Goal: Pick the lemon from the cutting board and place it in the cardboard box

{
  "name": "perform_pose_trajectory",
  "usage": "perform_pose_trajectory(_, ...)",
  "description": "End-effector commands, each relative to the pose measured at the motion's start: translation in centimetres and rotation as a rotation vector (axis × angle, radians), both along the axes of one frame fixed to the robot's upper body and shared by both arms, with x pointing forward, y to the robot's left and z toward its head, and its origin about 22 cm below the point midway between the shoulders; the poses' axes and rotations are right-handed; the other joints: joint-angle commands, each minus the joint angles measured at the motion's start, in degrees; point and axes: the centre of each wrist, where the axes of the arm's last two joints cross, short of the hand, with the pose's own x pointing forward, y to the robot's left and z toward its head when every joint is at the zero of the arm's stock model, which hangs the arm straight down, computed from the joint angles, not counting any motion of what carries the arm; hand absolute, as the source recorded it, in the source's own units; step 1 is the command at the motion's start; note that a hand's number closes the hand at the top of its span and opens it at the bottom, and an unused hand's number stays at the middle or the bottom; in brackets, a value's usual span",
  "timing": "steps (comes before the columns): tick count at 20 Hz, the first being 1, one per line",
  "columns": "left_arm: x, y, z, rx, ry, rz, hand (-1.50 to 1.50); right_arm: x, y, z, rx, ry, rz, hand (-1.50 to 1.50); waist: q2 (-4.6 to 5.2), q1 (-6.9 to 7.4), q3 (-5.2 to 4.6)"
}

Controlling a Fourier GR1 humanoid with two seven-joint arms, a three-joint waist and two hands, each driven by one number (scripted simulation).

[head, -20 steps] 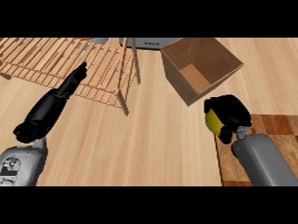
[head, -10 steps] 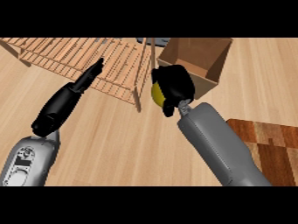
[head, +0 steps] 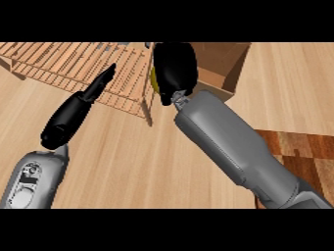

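My right hand (head: 174,66) is curled round the yellow lemon (head: 154,82), of which only a thin sliver shows at the hand's left edge. The hand hangs at the near left corner of the open cardboard box (head: 224,66), partly over its opening. The checkered wooden cutting board (head: 314,159) lies at the lower right, under my right forearm. My left hand (head: 79,110) is held out with straight fingers over the slatted rack, holding nothing.
A slatted wooden rack (head: 61,66) spreads across the upper left, right beside the box. Bare wooden counter (head: 140,166) lies between my two forearms.
My right hand has carried the lemon up and to the left, from over the cutting board to the box's near corner. The left hand has stayed nearly still.
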Motion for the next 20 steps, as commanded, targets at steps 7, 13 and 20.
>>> perform_pose_trajectory(7,-0.5,1.3,-0.2,0.000,0.017,0.063,0.00,1.8,2.3,4.7,0.289,-0.217,-0.294,1.50,-1.00,-2.92,-0.19)
perform_pose_trajectory(13,-1.6,4.2,-1.6,-0.008,0.024,0.091,0.00,5.0,-0.2,6.8,0.320,-0.198,-0.358,1.50,-1.13,-5.18,-0.18)
perform_pose_trajectory(20,-1.3,4.6,-1.1,-0.005,0.018,0.123,0.00,7.8,-4.2,3.7,0.174,0.045,-0.423,1.50,-0.98,-5.72,-0.16)
